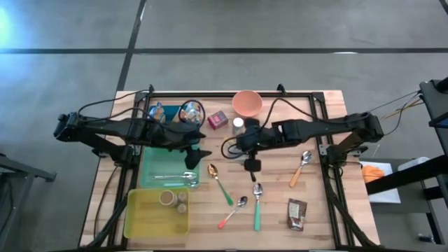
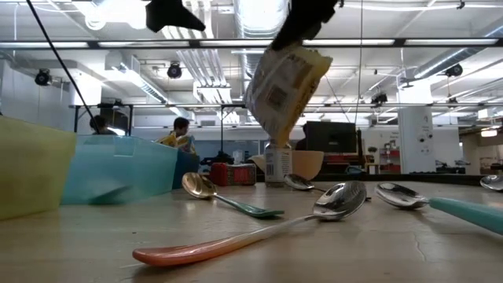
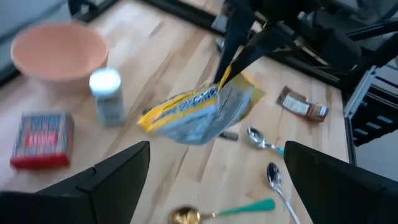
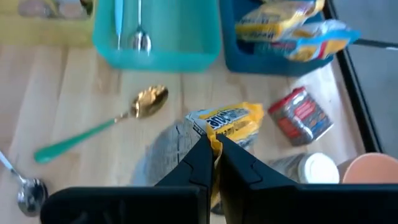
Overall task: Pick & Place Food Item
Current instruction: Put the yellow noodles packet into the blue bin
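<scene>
- Right gripper (image 4: 212, 152) is pinched fully closed on the top edge of a yellow-and-silver crinkled foil snack packet (image 4: 227, 124); the packet hangs limp below the fingers, clear of the wooden slatted table (image 1: 315, 203), presumably so it can be carried over the clutter without dragging
- From table height the packet (image 2: 284, 86) dangles above a small white-capped glass jar (image 2: 276, 163); it looks apart from the jar, though the gap cannot be judged from this level angle
- Left gripper (image 3: 214, 180) stands wide apart and holds nothing; it faces the hanging packet (image 3: 199, 112) from beside the bins, likely waiting
- Dark blue plastic bin (image 4: 280, 59) already holds similar yellow and blue packets, so it is probably the destination; it sits next to the teal plastic tray (image 4: 155, 53), in which a spoon lies
- Loose cutlery lies beneath and near the carry path: a gold-bowled spoon with a green handle (image 4: 99, 127) and a steel spoon with an orange handle (image 2: 259, 228); a low swing could snag them
- Peach-coloured round bowl (image 1: 247, 103) and red rectangular box (image 1: 218, 120) sit at the far side, near the jar
</scene>
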Tool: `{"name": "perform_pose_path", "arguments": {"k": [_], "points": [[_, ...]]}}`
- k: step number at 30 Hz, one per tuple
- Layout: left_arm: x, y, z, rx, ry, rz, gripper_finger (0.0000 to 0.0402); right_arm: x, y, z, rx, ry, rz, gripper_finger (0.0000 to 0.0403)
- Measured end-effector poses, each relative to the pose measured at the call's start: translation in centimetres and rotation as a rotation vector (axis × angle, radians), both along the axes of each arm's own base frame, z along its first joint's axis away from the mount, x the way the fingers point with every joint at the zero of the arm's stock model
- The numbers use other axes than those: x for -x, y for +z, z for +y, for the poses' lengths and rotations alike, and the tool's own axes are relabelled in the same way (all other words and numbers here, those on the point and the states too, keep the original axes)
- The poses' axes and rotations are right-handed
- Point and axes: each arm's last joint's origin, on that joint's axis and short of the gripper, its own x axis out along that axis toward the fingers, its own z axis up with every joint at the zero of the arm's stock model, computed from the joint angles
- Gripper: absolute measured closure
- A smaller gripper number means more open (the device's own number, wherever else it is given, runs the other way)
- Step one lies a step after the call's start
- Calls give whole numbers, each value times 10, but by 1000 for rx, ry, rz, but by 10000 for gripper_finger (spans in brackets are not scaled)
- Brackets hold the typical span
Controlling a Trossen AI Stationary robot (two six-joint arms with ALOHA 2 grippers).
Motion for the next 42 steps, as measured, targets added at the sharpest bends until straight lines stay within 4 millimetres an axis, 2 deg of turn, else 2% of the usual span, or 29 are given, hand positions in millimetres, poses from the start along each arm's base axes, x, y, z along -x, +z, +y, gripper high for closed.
{"name": "perform_pose_path", "arguments": {"k": [6, 12, 19, 26, 42], "points": [[-8, 3, -1, -92, -66, -55, 26, -4, 20, 1, -17, 9, -75, 391], [-24, -7, -3, -146, -101, -42, 26, -5, 29, 1, -47, -11, -119, 391], [-33, -6, -4, -61, -45, -115, 26, -5, 26, 2, -86, -10, -108, 391], [-31, 0, -3, -98, -67, -147, 26, -6, 25, 2, -101, -22, -115, 391], [-31, -5, -2, -104, -69, -104, 25, -10, 30, 2, -112, -10, -187, 391]]}}
